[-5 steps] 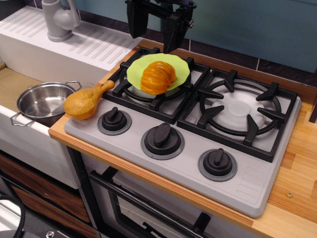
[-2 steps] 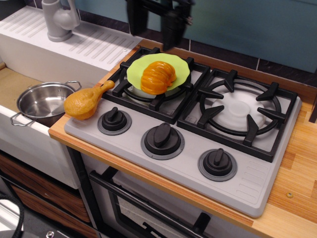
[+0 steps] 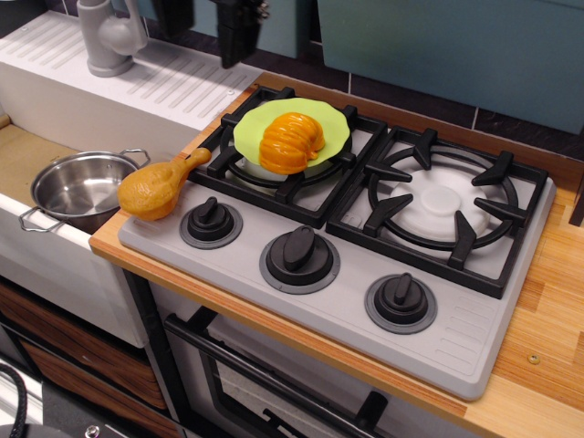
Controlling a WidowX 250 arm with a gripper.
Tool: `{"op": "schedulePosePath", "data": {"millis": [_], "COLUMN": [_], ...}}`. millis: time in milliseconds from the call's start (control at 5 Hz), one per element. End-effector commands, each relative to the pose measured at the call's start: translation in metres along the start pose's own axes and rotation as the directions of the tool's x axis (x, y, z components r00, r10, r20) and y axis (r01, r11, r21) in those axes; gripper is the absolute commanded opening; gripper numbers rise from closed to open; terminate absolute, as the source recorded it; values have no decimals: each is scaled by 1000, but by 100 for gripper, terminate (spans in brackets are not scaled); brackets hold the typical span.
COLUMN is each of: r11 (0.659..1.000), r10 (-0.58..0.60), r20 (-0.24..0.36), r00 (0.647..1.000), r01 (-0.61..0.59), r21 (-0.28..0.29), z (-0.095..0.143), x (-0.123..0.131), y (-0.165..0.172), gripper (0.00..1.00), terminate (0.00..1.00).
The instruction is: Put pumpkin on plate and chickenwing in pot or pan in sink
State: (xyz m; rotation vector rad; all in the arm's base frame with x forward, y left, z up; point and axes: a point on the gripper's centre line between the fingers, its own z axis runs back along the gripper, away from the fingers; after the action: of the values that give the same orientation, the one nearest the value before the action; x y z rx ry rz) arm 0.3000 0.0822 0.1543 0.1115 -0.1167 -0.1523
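The ribbed orange pumpkin (image 3: 290, 141) sits on the lime-green plate (image 3: 334, 121), which lies on the stove's back left burner. The yellow-orange chickenwing (image 3: 157, 187) lies on the stove's front left corner, its bulbous end overhanging toward the sink (image 3: 20, 153). The shiny steel pot (image 3: 78, 188) stands empty in the sink, just left of the chickenwing. My black gripper (image 3: 206, 38) hangs at the top edge, above the drainboard and left of the plate. It is open and empty, and its upper part is cut off by the frame.
A grey tap (image 3: 108, 36) stands on the ribbed white drainboard (image 3: 178, 84) at the back left. The grey stove (image 3: 438, 333) has three black knobs (image 3: 299, 251) in front and a bare right burner (image 3: 444, 203). Wooden counter runs along the right.
My gripper has moved left, from above the plate's back edge to above the drainboard. The pumpkin, plate, chickenwing and pot have not moved.
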Motion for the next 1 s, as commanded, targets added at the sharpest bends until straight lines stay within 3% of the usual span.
{"op": "schedulePosePath", "data": {"millis": [0, 400, 800], "r11": [1000, 997, 990], "r10": [13, 78, 138], "r20": [98, 121, 156], "r00": [995, 990, 978], "r01": [-13, -75, -136], "r21": [1, -35, -27], "z": [10, -11, -30], "x": [1, -6, -12], "y": [22, 26, 22], "gripper": [100, 100, 100], "terminate": [0, 0, 0]}}
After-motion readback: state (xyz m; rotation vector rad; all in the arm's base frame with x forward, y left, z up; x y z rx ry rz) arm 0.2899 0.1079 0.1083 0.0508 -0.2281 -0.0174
